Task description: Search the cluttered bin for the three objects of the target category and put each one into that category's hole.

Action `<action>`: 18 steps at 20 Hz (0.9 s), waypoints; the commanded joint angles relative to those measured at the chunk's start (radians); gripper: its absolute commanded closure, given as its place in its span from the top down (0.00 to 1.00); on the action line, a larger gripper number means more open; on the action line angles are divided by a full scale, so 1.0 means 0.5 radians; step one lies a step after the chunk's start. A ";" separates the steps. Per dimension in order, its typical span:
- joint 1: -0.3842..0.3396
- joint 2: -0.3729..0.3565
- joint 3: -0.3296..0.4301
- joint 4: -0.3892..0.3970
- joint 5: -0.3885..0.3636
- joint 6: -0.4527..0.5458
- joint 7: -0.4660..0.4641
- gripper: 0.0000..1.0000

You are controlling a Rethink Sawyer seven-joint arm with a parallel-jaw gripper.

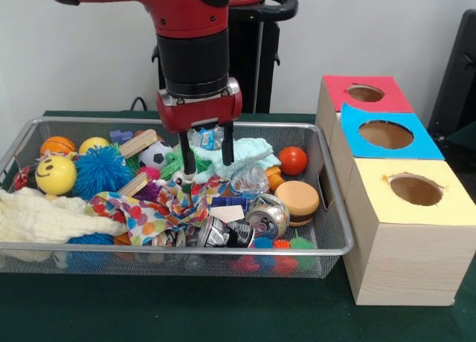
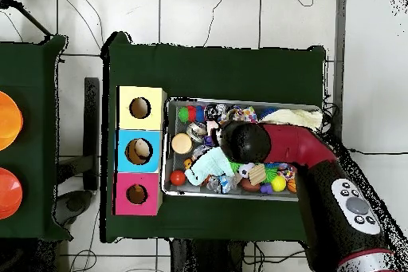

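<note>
The pincer point(image 1: 207, 157), parted and empty, hangs in one cluttered wire bin point(image 1: 336, 208) beside three boxes point(image 1: 405, 230), one hole each.

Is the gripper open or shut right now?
Open. In the front view the gripper hangs over the wire bin, its two black fingers apart with clutter visible between them, gripping nothing.

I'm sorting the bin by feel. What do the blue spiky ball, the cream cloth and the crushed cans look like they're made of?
Blue spiky ball: probably soft rubber, matte, with fine flexible bristles all over.
Cream cloth: looks like knitted or waffle-weave fabric, with a ribbed texture and soft folds.
Crushed cans: thin metal, likely aluminium, with shiny silver creases and dents.
</note>
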State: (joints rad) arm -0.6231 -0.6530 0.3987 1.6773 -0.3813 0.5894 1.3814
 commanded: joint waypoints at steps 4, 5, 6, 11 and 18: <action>0.033 0.007 -0.019 0.056 -0.112 -0.076 0.099 1.00; 0.020 0.016 -0.015 0.052 -0.118 -0.095 0.094 1.00; 0.013 0.031 -0.016 0.034 -0.129 -0.094 0.081 1.00; -0.024 0.126 0.002 -0.087 -0.150 -0.098 0.025 1.00; -0.009 0.238 0.004 -0.196 -0.157 -0.143 0.041 1.00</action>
State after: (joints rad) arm -0.6081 -0.6025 0.3980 1.6527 -0.4037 0.5892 1.3814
